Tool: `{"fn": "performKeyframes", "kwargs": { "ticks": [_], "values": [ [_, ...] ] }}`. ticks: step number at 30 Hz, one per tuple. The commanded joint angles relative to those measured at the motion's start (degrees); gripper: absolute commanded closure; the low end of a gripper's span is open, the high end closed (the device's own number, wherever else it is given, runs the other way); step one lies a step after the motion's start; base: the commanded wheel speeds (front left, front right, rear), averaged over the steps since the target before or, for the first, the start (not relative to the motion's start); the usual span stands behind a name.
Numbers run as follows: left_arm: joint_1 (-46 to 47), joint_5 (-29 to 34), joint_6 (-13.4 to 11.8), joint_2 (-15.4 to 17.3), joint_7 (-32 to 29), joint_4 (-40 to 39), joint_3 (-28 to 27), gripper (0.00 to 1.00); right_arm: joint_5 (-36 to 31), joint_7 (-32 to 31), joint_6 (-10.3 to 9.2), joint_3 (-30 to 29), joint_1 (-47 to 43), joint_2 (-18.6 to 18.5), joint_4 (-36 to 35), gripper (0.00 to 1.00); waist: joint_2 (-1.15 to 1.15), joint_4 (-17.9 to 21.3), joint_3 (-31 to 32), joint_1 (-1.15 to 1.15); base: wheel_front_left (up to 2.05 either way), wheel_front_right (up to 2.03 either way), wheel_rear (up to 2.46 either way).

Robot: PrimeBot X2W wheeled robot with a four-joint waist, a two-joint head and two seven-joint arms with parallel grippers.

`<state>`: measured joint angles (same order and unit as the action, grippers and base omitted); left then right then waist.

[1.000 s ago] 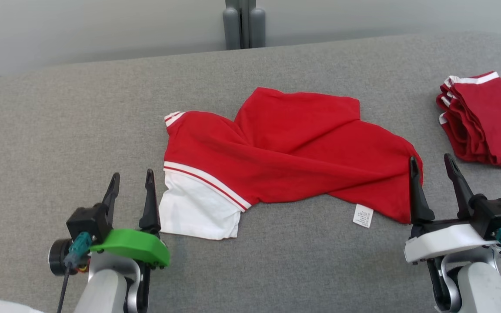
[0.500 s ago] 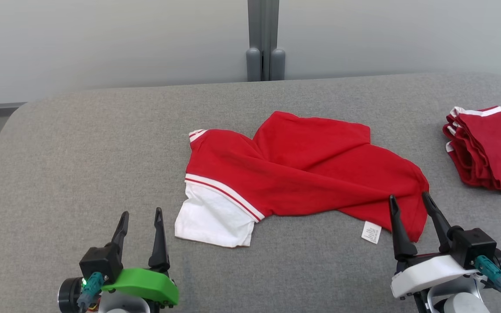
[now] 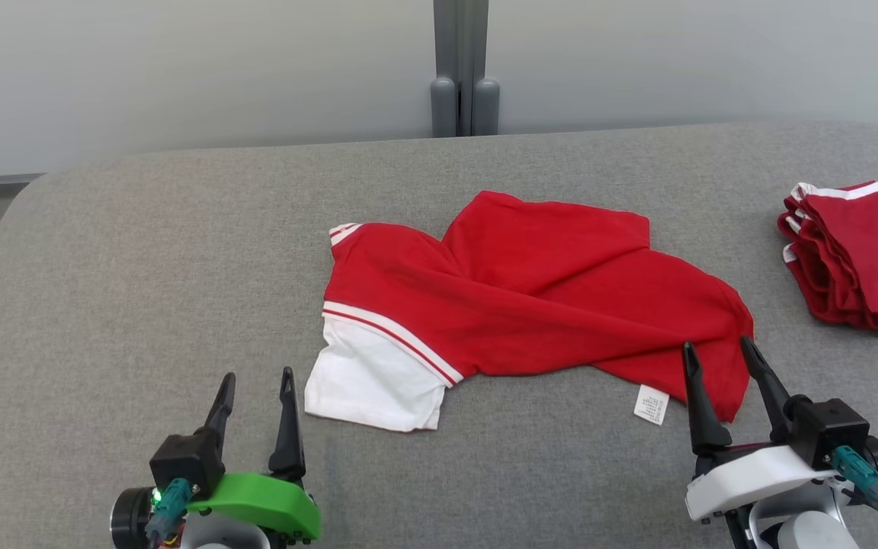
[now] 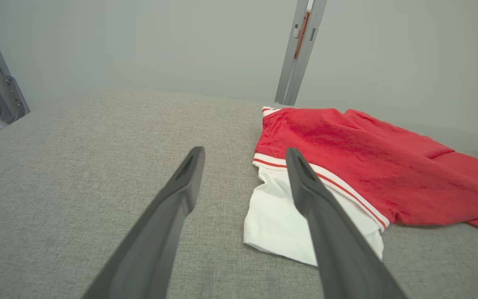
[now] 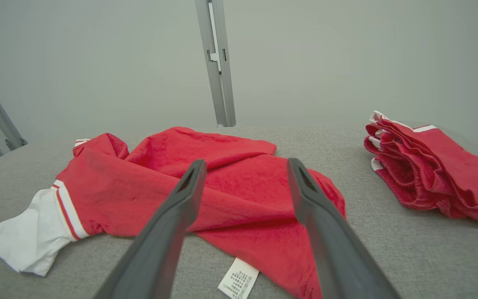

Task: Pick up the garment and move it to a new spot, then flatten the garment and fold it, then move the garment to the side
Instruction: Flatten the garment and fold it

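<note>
Grey padded surface (image 3: 142, 267) spreads ahead of me. Nearest, my left gripper (image 3: 257, 373) hangs spread and empty, just short of the shirt's white sleeve (image 3: 363, 381). My right gripper (image 3: 716, 342), also spread and empty, sits at the shirt's near right corner, beside its label (image 3: 651, 404). I see the shirt (image 3: 530, 290) lying crumpled mid-surface. A folded red pile (image 3: 858, 259) lies right of the shirt, a grey post (image 3: 460, 69) behind it.

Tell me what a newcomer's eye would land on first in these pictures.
The crumpled red cloth garment with a white end lies in the middle of the grey fabric-covered surface. A pile of folded red garments sits at its right edge. Both grippers stand open on the near side: the left gripper beside the white end, the right gripper at the garment's right corner.
</note>
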<state>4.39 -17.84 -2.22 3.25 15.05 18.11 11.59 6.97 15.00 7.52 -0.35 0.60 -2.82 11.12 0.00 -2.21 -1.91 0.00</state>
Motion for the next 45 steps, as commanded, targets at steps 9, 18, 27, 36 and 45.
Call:
{"fn": "performKeyframes", "kwargs": {
  "ticks": [9, 18, 27, 36, 45],
  "values": [
    [5.03, -0.60, -0.19, 0.34, -7.29, 9.27, 1.68, 0.00, 0.10, 0.21, -0.06, 0.04, 1.86, -0.14, 0.52, 0.00, 0.00, 2.53, -2.76, 0.00, 0.00, 0.00, 0.00],
    [10.14, -2.63, -0.40, 0.58, -11.72, 18.82, 0.73, 0.00, -0.54, -0.63, -0.06, -1.10, 2.38, -0.15, 3.51, 0.00, 0.00, 5.83, -4.72, 0.00, 0.00, 0.00, 0.00],
    [12.67, -3.88, 1.47, 0.20, -9.23, 23.00, 2.23, 1.00, -2.06, -3.83, -0.06, -6.41, 3.59, -0.11, 8.75, 0.00, 0.00, 5.09, -5.33, 0.00, 0.00, 0.00, 0.00],
    [11.54, -4.48, 1.56, 0.27, -5.82, 20.10, 2.83, 1.00, -2.94, -6.78, -0.06, -7.87, 8.65, -0.16, 19.35, 0.00, 0.00, 0.77, -5.15, 0.00, 0.00, 0.00, 0.00],
    [9.68, -5.56, 2.23, 0.06, -4.35, 15.41, 3.90, 1.00, -0.54, -8.56, -0.02, -5.93, 11.65, 0.00, 28.06, 1.00, 0.00, -1.44, -4.26, 0.00, 0.00, 0.00, 0.00]
  ]
}}
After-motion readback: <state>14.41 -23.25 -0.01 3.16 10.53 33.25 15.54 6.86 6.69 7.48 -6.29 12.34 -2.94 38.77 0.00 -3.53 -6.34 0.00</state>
